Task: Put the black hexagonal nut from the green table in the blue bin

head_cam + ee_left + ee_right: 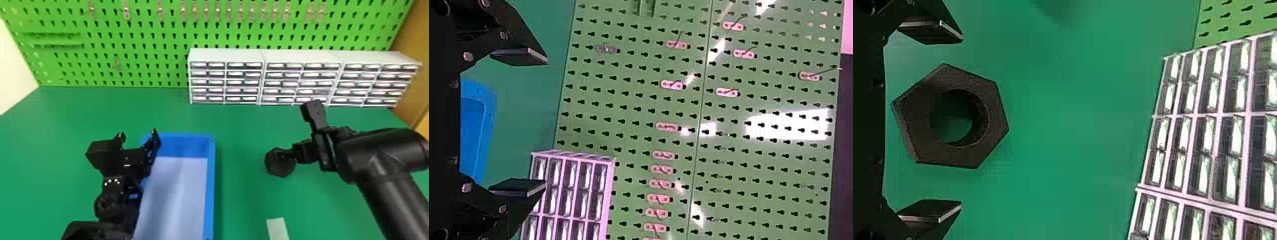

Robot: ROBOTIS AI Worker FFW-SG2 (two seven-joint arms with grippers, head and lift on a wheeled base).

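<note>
The 2 right fingers (930, 31) stand wide open, 1 on either side of the black hexagonal nut (914, 117), with a gap at each; they hold nothing. The nut lies flat on the green bench (1068, 125), to the right of the blue bin (209, 191). The approach looks nearly done; closing, lifting, carrying across and releasing, 4 steps, remain. The left fingers (521, 55), also spread wide and empty, are by the bin's left side.

One each: hexagonal nut (280, 169), bin (210, 185), table (63, 121), pegboard (143, 30), pale strip (277, 228); two grippers (138, 133); three drawer cabinets (225, 56) (yes, three).
</note>
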